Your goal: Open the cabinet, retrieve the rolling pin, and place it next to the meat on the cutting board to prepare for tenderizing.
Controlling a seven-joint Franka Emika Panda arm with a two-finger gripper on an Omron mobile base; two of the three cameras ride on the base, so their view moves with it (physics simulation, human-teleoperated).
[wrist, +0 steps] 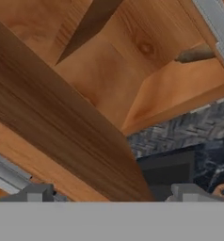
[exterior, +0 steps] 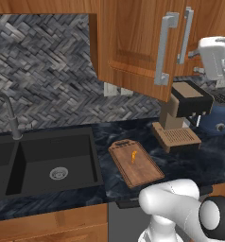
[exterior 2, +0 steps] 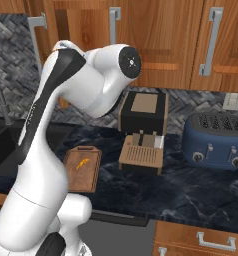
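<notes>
The cabinet (exterior: 133, 42) has its left door swung out. In the hand view I look into the cabinet (wrist: 109, 80), where one end of the rolling pin (wrist: 194, 54) pokes out at the upper right, lying on the cabinet floor. My gripper (wrist: 114, 195) is open, and the door's dark edge (wrist: 62, 122) runs down between its fingertips (wrist: 38, 193); I cannot tell whether they touch it. From the left base view the gripper (exterior: 196, 62) hangs just right of the open door. The cutting board (exterior: 135, 163) (exterior 2: 83, 167) lies on the counter with the small orange meat (exterior: 133, 156) (exterior 2: 82, 163) on it.
A dark coffee machine (exterior: 185, 106) (exterior 2: 143, 120) with a ribbed wooden tray stands right of the board. A blue toaster (exterior 2: 218, 137) sits further right. The black sink (exterior: 48, 160) and its tap are at the left. My arm (exterior 2: 56, 125) covers the left side of the right base view.
</notes>
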